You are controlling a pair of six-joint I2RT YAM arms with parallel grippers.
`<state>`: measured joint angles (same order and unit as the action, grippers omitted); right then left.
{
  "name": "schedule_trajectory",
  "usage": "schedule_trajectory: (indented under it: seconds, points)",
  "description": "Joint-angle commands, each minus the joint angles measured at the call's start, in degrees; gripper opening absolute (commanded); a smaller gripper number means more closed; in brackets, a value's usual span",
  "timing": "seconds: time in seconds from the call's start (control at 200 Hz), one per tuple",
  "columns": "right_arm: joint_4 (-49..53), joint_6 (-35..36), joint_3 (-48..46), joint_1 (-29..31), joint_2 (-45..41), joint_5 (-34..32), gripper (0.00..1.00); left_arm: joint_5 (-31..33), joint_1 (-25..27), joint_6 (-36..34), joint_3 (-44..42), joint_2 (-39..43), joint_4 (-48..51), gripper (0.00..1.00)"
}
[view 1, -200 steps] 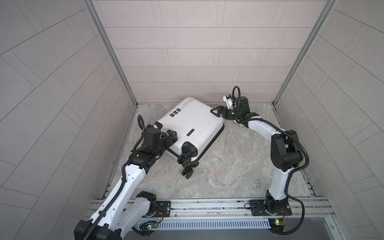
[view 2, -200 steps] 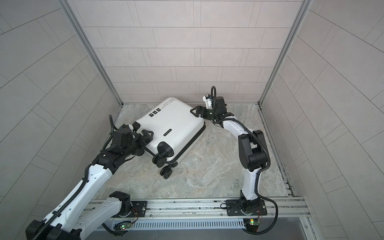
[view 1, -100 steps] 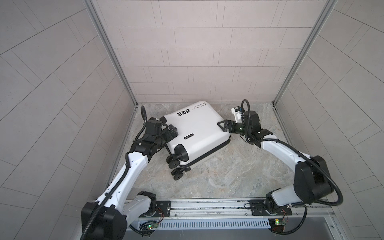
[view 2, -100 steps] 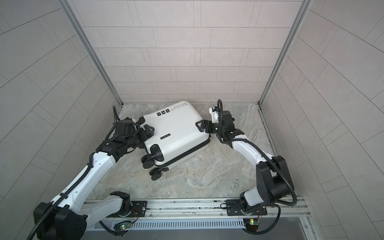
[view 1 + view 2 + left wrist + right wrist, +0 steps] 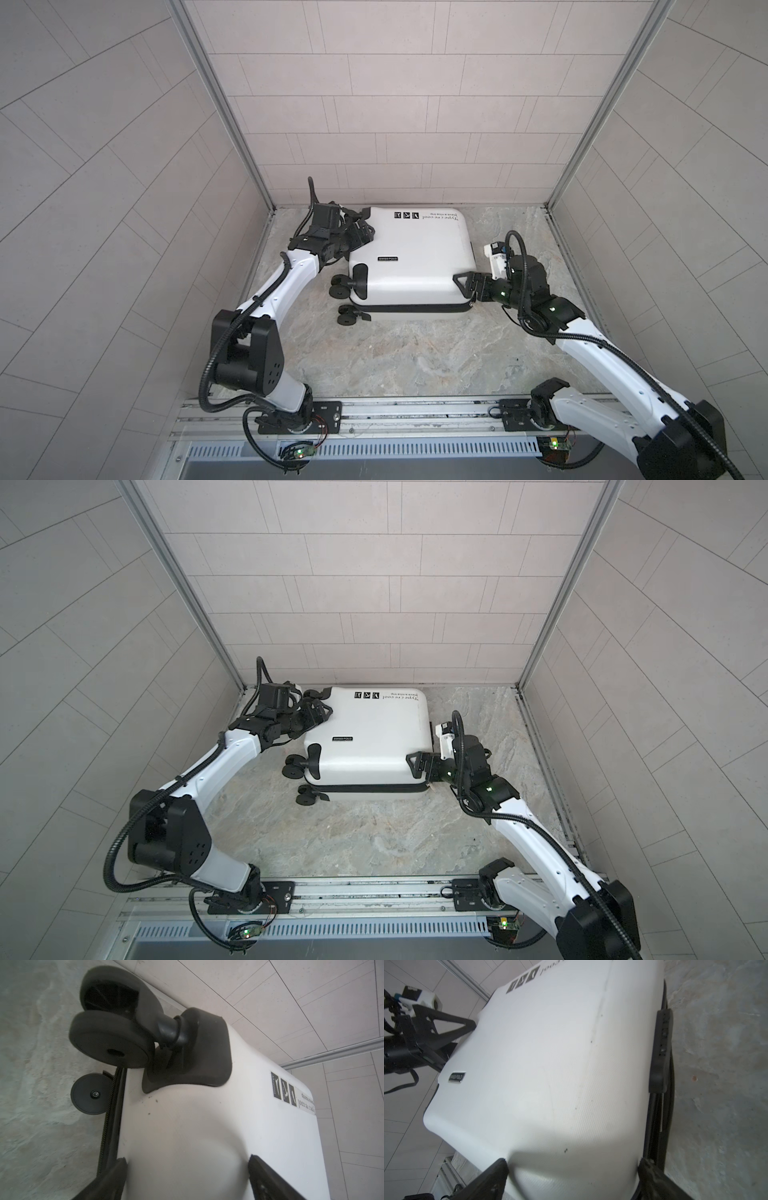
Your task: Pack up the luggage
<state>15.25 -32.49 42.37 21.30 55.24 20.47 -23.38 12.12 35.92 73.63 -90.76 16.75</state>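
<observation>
- Nearest us, the stone floor (image 5: 395, 357) shows nothing loose waiting to go in.
- The right gripper (image 5: 460, 286) sits at the near right corner of the luggage (image 5: 415, 257). Its jaws are spread wide and its fingers (image 5: 494, 1178) flank the shell there. We cannot tell whether they pinch it.
- The luggage lies flat on the floor, lid down, close to the back wall (image 5: 395, 183). Its zipper band (image 5: 415, 308) looks shut along the near side, and the wheels (image 5: 340, 291) are at its left end.
- The left gripper (image 5: 362, 232) is at the far corner of the wheel end, jaws likewise wide astride the shell and lifting nothing.
- We judge that packing is either finished or not yet begun, since the case is closed and its inside is hidden. What seems left is to square it up, or to open it.
</observation>
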Motion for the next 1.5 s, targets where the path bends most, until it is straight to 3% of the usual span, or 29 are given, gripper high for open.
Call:
schedule_trajectory:
  seconds: [0.0,0.2,0.395,0.565,0.786,0.976,1.271,1.496]
  points:
    - [13.53,2.99,1.36,0.22,-1.30,-6.54,0.99,-7.95,1.86,-1.29,3.28,-1.02,1.05,0.91]
    - [14.36,2.93,6.37,-4.95,-0.73,-6.07,1.00,1.20,1.89,-5.71,9.10,7.06,15.05,0.91]
    - [11.66,2.85,14.29,-9.54,6.93,-4.58,1.00,8.51,4.06,-5.24,6.80,20.06,25.77,0.91]
    - [5.23,-1.16,19.32,-15.15,15.26,-1.91,0.99,18.03,15.78,-1.08,0.29,30.16,29.90,0.91]
    - [-1.20,-5.83,29.81,-21.26,30.71,5.11,1.00,31.27,34.96,12.13,-9.38,40.37,28.77,0.87]
    - [-0.85,-5.85,43.85,-21.84,45.05,10.55,0.99,31.02,42.41,19.61,-18.64,40.59,23.74,0.86]
    - [-2.03,-5.98,64.79,-21.82,64.51,19.85,0.93,35.27,41.94,25.76,-34.90,44.43,10.48,0.86]
    - [7.80,-1.51,88.83,-21.05,81.15,31.60,0.92,27.91,31.73,23.29,-37.00,44.97,9.04,0.86]
